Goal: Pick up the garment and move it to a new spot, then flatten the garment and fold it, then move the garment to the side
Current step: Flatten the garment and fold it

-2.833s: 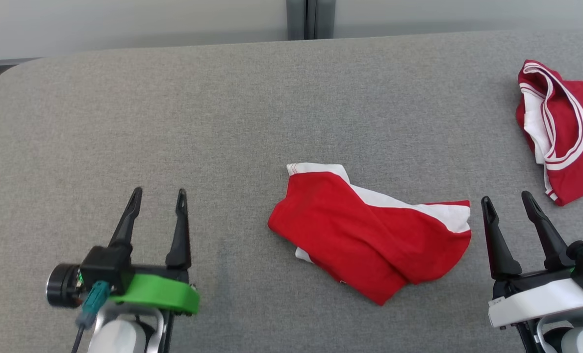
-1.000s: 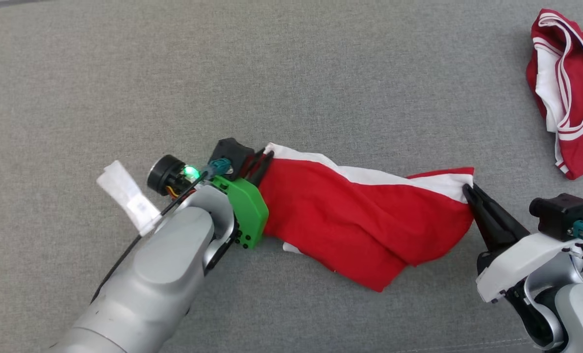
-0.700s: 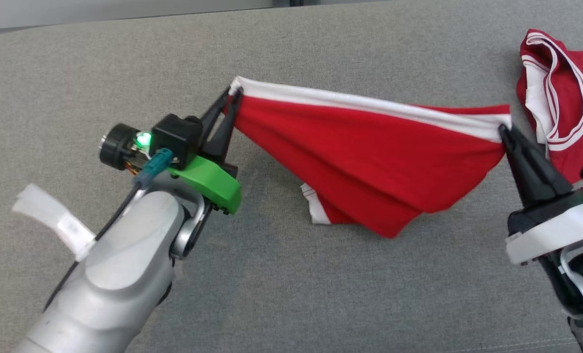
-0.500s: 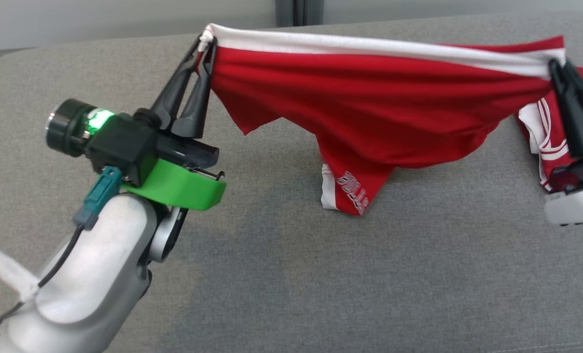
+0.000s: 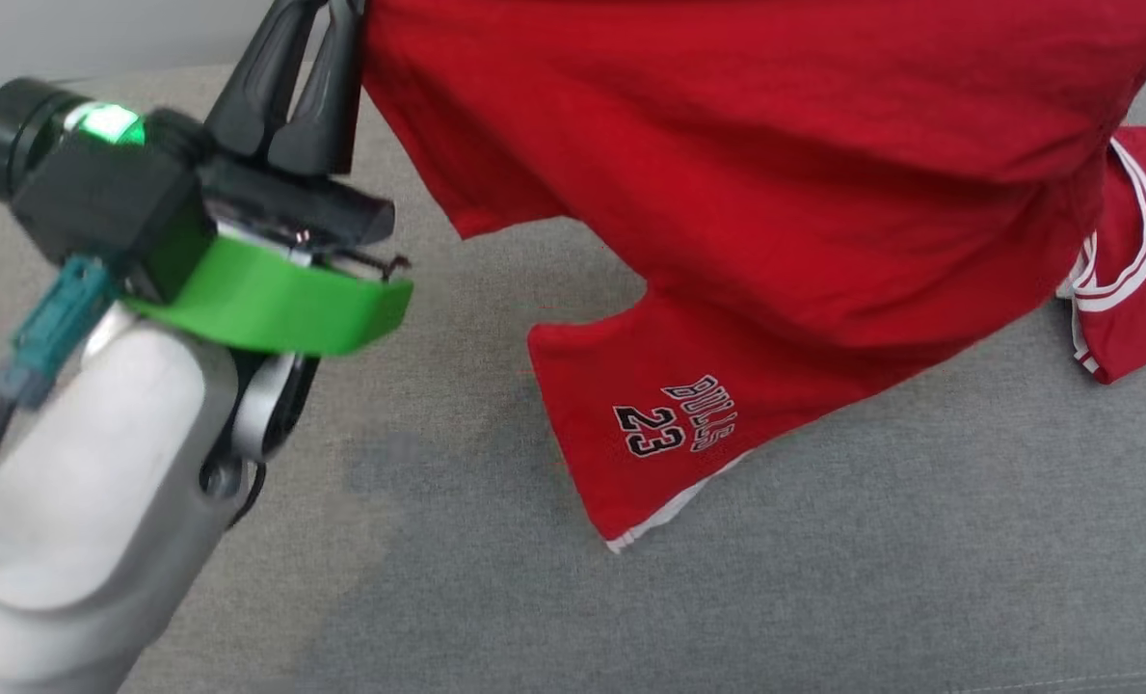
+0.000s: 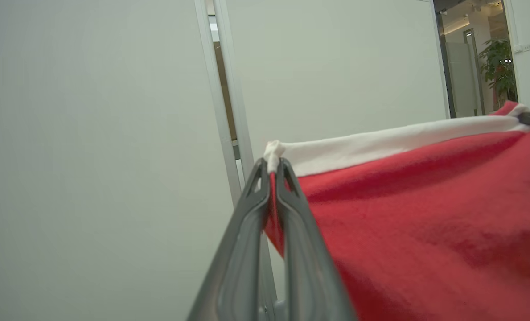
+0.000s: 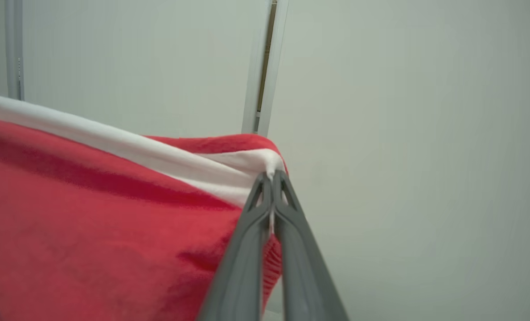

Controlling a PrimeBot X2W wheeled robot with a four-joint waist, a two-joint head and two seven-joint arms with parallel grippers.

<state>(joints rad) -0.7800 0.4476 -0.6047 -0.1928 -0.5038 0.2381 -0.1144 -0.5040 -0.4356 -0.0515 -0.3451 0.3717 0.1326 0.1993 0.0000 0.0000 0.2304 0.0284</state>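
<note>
Aloft over the grey fabric-covered surface (image 5: pixel 823 598), the red soft-fabric basketball shorts (image 5: pixel 775 173), printed "BULLS 23" in black on one leg, hang stretched between the robot's two arms. The left gripper (image 6: pixel 273 162) is pinched tight on one end of the white waistband (image 6: pixel 380 140); the right gripper (image 7: pixel 272 174) is clamped on the other end, its long dark fingers pressed together with a tuft of white fabric between the tips. The band runs nearly taut from one grip to the other, and the body of the shorts droops below it in loose folds. Whether the lowest leg hem brushes the surface or hangs just clear of it cannot be told from the head view.

A second red-and-white garment (image 5: pixel 1127 289) lies crumpled on the surface at the robot's right, partly behind the hanging cloth.

By the look of things, the first step is in hand: the shorts are picked up but not yet set down at a new spot. The next move likely calls for both arms to travel together, keeping the band stretched, then lower the cloth so the legs trail out flat, well apart from the other garment, before either grip lets go.
</note>
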